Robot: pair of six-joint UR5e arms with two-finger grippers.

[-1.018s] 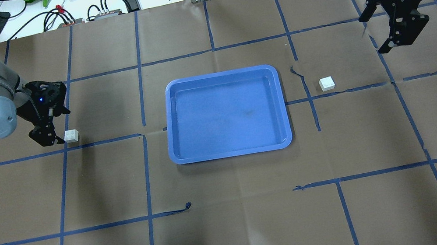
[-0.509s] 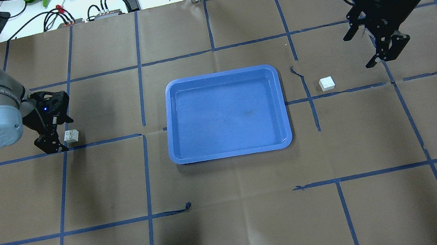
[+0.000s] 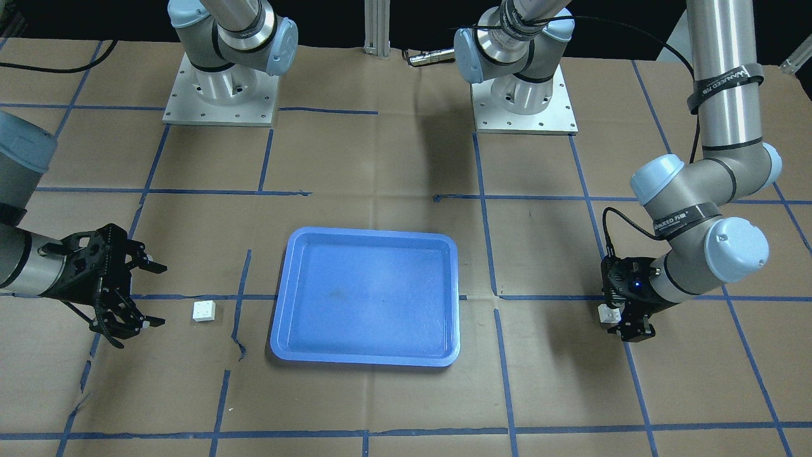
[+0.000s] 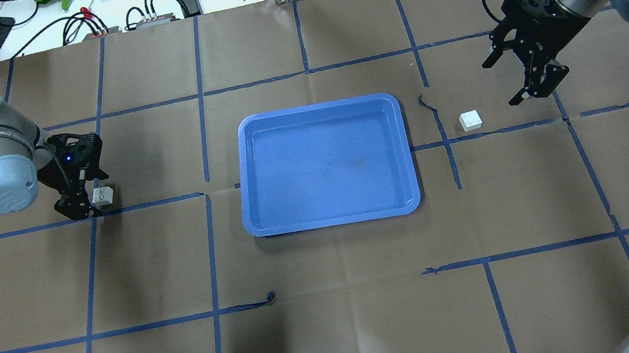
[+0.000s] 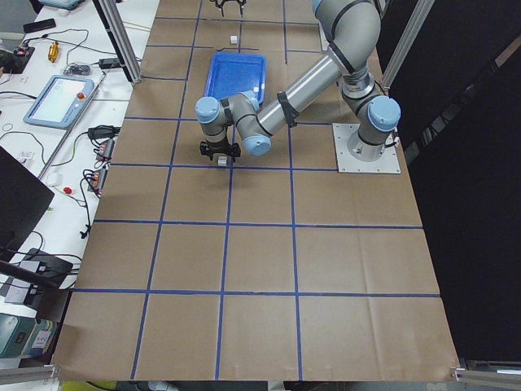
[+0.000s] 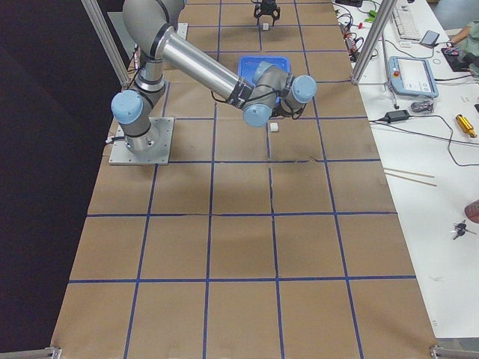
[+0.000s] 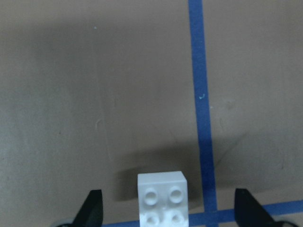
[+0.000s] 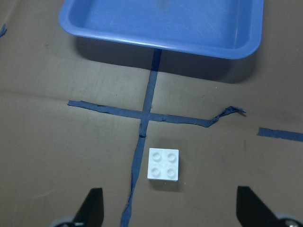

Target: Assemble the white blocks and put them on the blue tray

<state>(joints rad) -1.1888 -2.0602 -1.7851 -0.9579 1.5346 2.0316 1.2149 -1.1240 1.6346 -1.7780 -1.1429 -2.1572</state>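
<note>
One white block [image 4: 102,196] lies left of the blue tray [image 4: 331,199]. My left gripper [image 4: 88,194] is open and low over it. In the left wrist view this block [image 7: 163,198] sits between the two fingertips [image 7: 92,210], apart from both. The other white block [image 4: 470,120] lies right of the tray. My right gripper [image 4: 503,82] is open and empty, a little beyond and to the right of it. In the right wrist view that block [image 8: 164,164] lies ahead of the open fingers [image 8: 92,205], with the tray [image 8: 161,42] beyond. The tray holds nothing.
Brown paper with blue tape lines [image 4: 200,144] covers the table. Loose, curled tape ends [image 4: 426,101] lie near the right block. Cables and devices [image 4: 153,12] lie beyond the far edge. Both arm bases [image 3: 219,95] stand at the robot's side.
My right gripper has moved down and left toward its block. My left gripper has edged over its block, which now sits between the fingers. Blocks and tray have not moved.
</note>
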